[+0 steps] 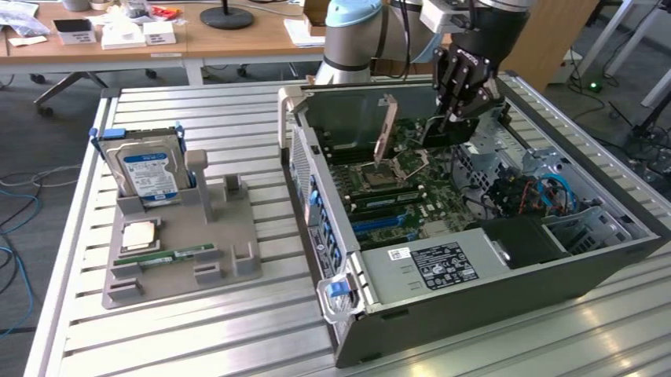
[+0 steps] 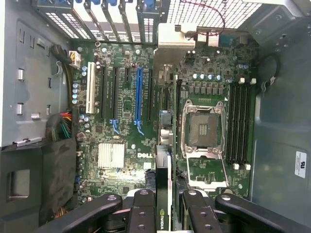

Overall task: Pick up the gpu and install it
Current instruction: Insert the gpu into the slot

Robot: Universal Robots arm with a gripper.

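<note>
The gpu (image 2: 163, 165) stands on edge between the gripper's (image 2: 167, 206) fingers (image 2: 143, 211), which are clamped on its two faces. The wrist view looks straight down its thin top edge, with a small green logo near the fingers. From there the card runs just beside the open CPU socket (image 2: 201, 131) towards a silver plate at the case's slotted rear wall. The long blue slot (image 2: 139, 97) lies on the card's far side from the socket, and the black memory slots (image 2: 240, 126) lie beyond the socket. Whether the card sits in a slot I cannot tell.

The exterior view gives the height: the gripper (image 1: 461, 106) hangs above the board inside the computer case (image 1: 504, 306), just past the socket (image 1: 375, 174). Well apart from the socket, outside the case on the exterior view's left, a grey holder (image 1: 225, 236) carries an upright hard drive (image 1: 150, 174).
</note>
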